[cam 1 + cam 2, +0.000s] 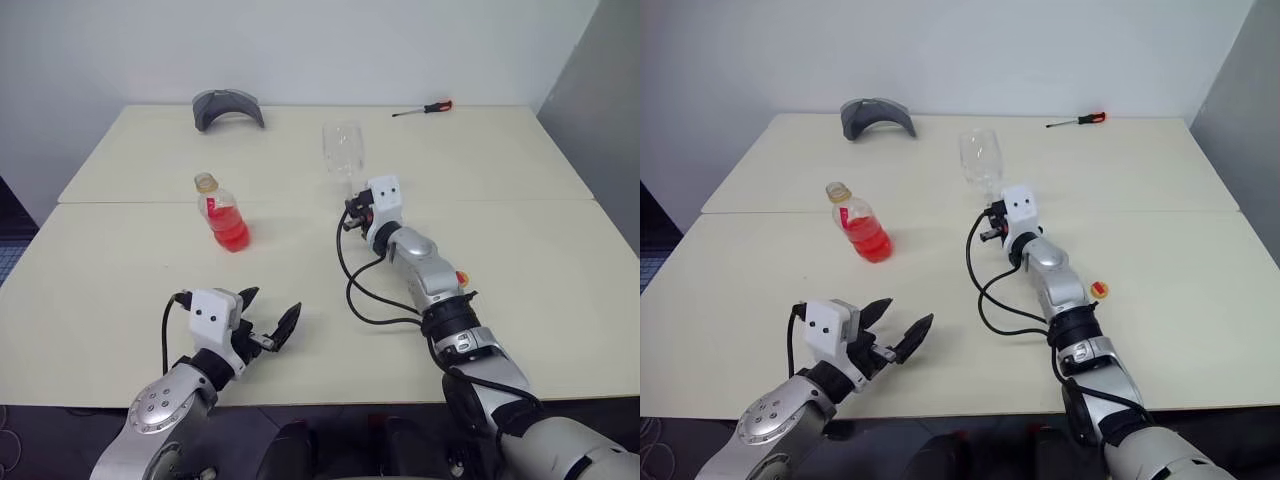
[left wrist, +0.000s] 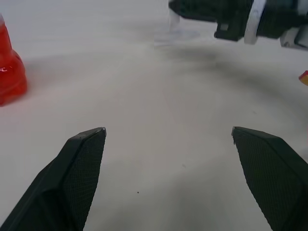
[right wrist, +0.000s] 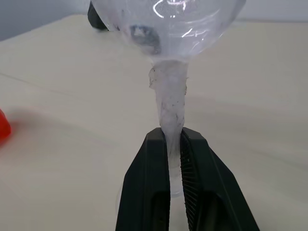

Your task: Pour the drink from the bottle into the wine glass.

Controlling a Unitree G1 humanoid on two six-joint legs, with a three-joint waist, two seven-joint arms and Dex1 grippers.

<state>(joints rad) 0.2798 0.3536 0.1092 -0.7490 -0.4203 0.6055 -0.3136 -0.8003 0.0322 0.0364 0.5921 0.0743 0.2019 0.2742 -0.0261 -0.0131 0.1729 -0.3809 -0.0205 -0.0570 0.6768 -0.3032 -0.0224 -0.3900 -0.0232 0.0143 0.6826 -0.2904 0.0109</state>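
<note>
1. The right end effector (image 3: 174,144) is clamped tight on the stem of the wine glass (image 1: 342,150), holding it upright mid-worktop, the bowl clear and empty.
2. The bottle (image 1: 222,213) stands upright on the worktop (image 1: 520,250), off to the left of the glass and well apart from it, with the drink (image 1: 230,230) filling its lower body in bright red-orange.
3. The left end effector (image 1: 270,322) hovers near the front edge of the worktop, its two black fingers (image 2: 77,163) spread wide and gripping nothing.
4. It sits short of the bottle, with bare worktop between them.
5. At the back, a grey curved object (image 1: 228,106) lies near the far edge, and a red-handled screwdriver (image 1: 424,109) rests off to the right.
</note>
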